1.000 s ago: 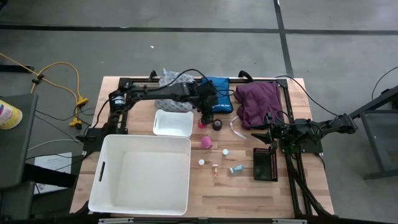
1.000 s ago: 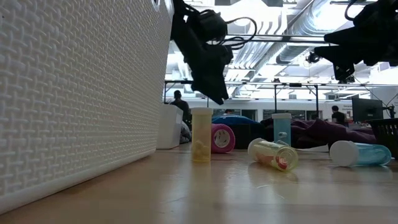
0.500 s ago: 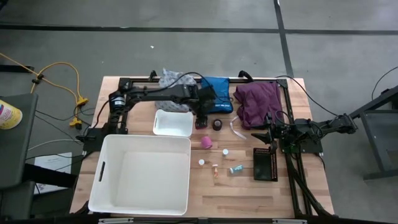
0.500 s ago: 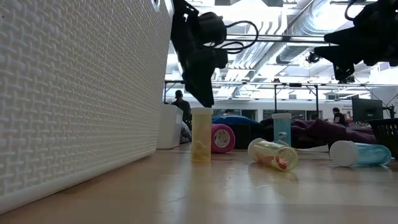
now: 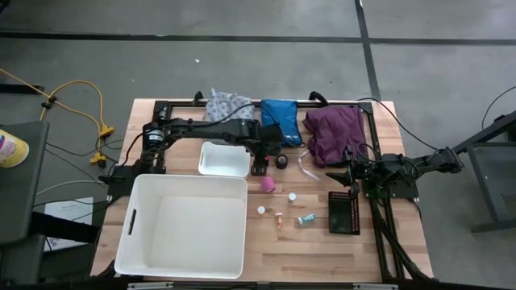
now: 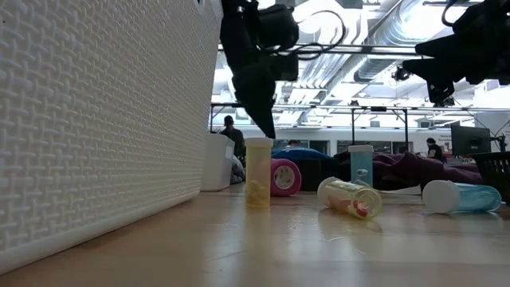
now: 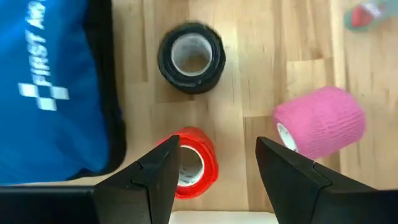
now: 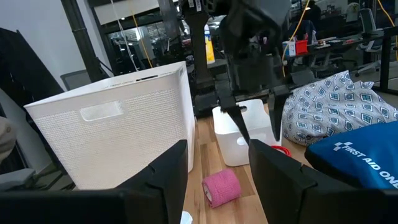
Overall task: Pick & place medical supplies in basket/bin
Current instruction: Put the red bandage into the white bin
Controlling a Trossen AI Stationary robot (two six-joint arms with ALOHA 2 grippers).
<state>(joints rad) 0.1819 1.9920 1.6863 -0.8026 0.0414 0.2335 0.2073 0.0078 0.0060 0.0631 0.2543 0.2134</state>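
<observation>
Red tape roll (image 7: 191, 167) lies flat on the wood, just beside the small white bin (image 5: 225, 159) and the blue pouch (image 7: 43, 87); it sits under the left finger of the left gripper (image 7: 217, 168), not centred in the gap. Fingers part open, holding nothing. Judgement: the step in hand looks like picking this roll. To do it well, shift the gripper sideways until the roll is between both fingers, descend straight, and close across its outer wall.

Pink tape roll (image 7: 320, 121) lies on its side near the right finger; risk of nudging it. Black tape roll (image 7: 191, 57) is farther on, apart from both.

Right gripper (image 5: 348, 176) waits near the purple cloth (image 5: 332, 133), fingers part open, empty. Large white basket (image 5: 184, 225) stands at the table's near-left.
</observation>
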